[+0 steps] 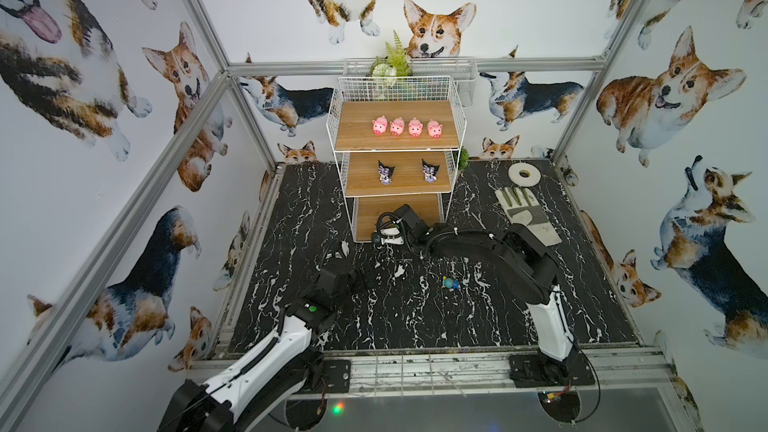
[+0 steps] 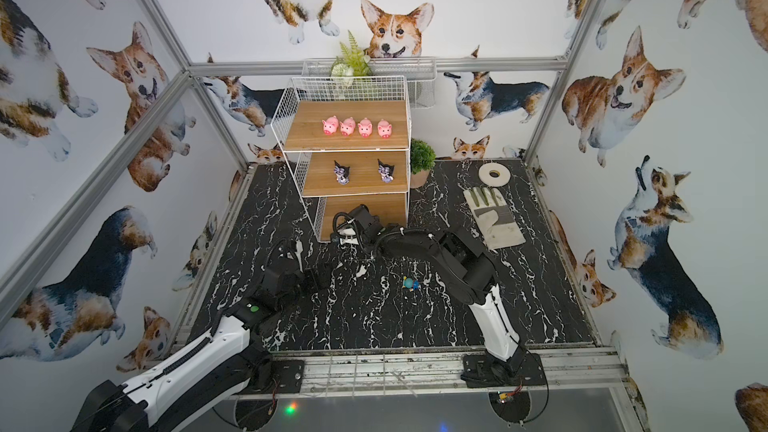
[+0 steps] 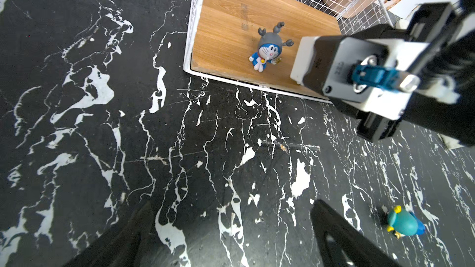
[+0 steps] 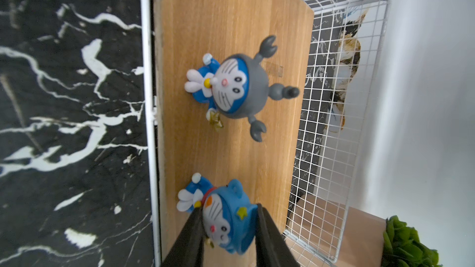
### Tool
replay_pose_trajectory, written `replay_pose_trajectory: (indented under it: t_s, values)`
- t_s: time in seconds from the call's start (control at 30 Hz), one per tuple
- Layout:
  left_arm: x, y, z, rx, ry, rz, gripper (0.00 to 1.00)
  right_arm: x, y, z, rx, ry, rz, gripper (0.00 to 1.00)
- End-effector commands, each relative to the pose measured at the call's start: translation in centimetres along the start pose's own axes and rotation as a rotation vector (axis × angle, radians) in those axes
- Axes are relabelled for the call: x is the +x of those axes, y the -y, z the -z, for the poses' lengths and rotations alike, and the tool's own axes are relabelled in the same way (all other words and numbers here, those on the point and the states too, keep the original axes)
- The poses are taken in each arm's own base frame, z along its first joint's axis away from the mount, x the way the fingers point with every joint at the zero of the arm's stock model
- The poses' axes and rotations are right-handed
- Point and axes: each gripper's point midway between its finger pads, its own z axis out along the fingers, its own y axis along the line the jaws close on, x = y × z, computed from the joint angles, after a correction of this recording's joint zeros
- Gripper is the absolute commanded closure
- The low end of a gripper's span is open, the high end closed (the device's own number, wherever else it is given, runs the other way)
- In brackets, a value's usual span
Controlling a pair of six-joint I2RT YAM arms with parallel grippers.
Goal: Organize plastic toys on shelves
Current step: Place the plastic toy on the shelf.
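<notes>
The rack (image 1: 361,89) stands at the back of the worktop (image 1: 291,222). Four pigs (image 1: 415,127) sit in a row on its top shelf (image 1: 357,126), two figures (image 1: 386,172) apart on its middle shelf (image 1: 409,182). On its bottom shelf (image 4: 231,8) stands a cat toy (image 4: 231,88); nearer the rack's right side, a second cat toy (image 4: 221,227) sits in the right gripper (image 4: 228,209). A third toy (image 1: 450,283) lies on the worktop before the rack. Just right of the rack is a potted plant (image 2: 422,157); further right lie a glove (image 1: 525,211), level with its front, and a tape roll (image 1: 523,174), nearer its back. A basket (image 1: 465,76) sits behind it.
</notes>
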Motion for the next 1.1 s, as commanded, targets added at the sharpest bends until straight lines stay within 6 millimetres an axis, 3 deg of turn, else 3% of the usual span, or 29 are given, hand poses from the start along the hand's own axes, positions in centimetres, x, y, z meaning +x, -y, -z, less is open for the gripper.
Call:
replay_pose_trajectory:
  t_s: [0.0,0.43,1.07]
  values:
    - [-0.4,0.3,-0.1,0.012,0.014,0.000,0.00,-0.3,0.1,-0.3,0.010,0.021,-0.025,0.68]
    - [-0.4,0.4,-0.1,0.014,0.009,-0.005,0.00,-0.3,-0.3,0.0,0.011,0.045,-0.037,0.56]
    - [-0.6,0.6,0.0,0.021,0.014,-0.004,0.00,-0.8,0.7,1.1,0.074,0.048,-0.032,0.43]
